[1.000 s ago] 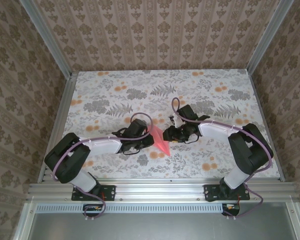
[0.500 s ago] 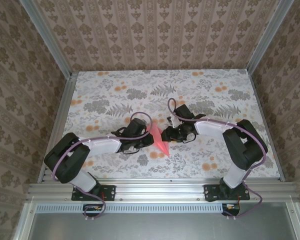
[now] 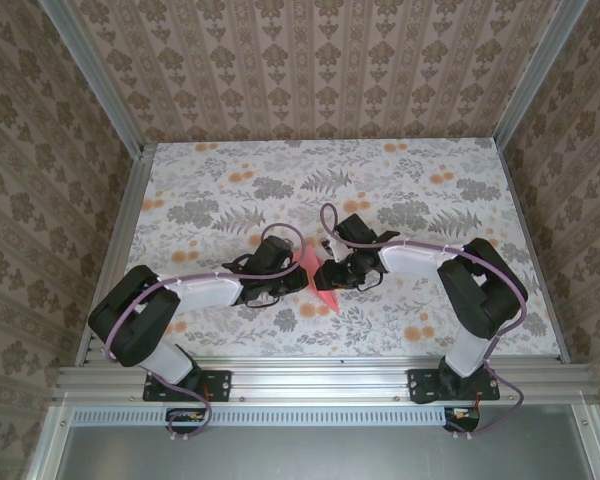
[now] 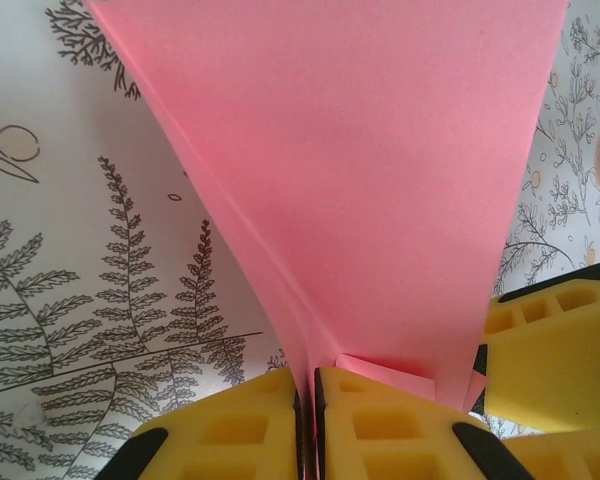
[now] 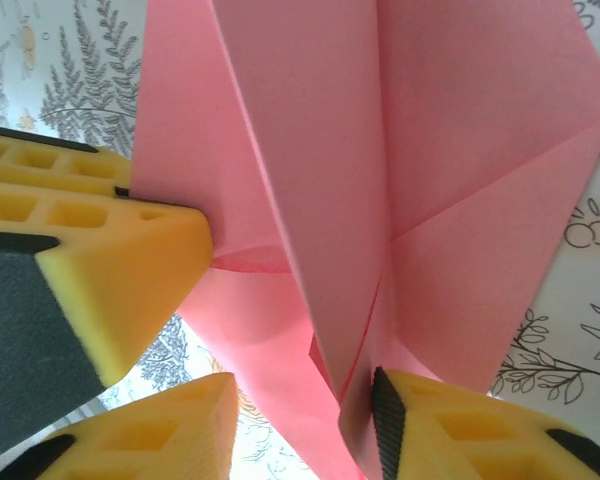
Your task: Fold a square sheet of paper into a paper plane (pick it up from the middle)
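Since the earlier frame the right arm has reached more to the left, so its gripper is now tight against the plane. The left arm and the paper kept their place.

On the left, the left gripper (image 3: pixel 292 277) lies low over the flowered counter (image 3: pixel 230 180), near its middle. In its wrist view the left gripper (image 4: pixel 307 390) has its two yellow fingers (image 4: pixel 230 430) closed almost together, with one thin edge of the pink paper pinched between them.

The plane (image 3: pixel 318 290) stands between the two grippers, on its edge and tilted, with its point toward the near side of the counter. From the left wrist the plane (image 4: pixel 360 180) rises as one wide pink sheet; from the right wrist the plane (image 5: pixel 430 150) shows several folded layers and sharp creases.

On the right, the right gripper (image 3: pixel 330 272) touches the paper from the other side. The right gripper (image 5: pixel 305 400) has its jaws partly apart with the lower folds between them. One dark pad touches the paper; I cannot tell if the other does.
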`<action>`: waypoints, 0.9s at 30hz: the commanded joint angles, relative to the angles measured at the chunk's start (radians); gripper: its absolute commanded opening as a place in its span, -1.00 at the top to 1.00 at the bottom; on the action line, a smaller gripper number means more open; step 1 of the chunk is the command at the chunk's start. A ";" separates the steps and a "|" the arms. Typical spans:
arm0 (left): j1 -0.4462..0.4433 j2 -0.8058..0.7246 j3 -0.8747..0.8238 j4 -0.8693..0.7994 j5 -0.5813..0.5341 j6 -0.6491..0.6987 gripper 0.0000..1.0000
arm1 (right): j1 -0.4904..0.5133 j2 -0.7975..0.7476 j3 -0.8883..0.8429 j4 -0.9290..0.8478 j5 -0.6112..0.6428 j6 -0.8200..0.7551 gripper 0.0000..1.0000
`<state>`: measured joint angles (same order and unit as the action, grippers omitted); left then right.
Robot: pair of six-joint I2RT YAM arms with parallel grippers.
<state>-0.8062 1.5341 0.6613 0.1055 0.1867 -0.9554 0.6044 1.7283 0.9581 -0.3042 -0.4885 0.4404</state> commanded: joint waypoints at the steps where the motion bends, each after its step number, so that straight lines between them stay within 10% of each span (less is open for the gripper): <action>1: 0.008 -0.017 -0.014 0.004 0.004 0.017 0.72 | 0.026 0.004 0.028 -0.065 0.107 -0.041 0.28; 21: 0.008 -0.021 -0.026 0.022 0.002 0.001 0.64 | 0.123 0.007 0.088 -0.136 0.333 -0.077 0.70; 27: 0.008 -0.092 -0.063 0.076 -0.011 -0.007 0.35 | 0.140 -0.074 0.102 -0.195 0.493 -0.047 0.97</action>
<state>-0.8032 1.5093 0.6258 0.1341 0.1860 -0.9588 0.7372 1.7149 1.0237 -0.4332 -0.1104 0.3763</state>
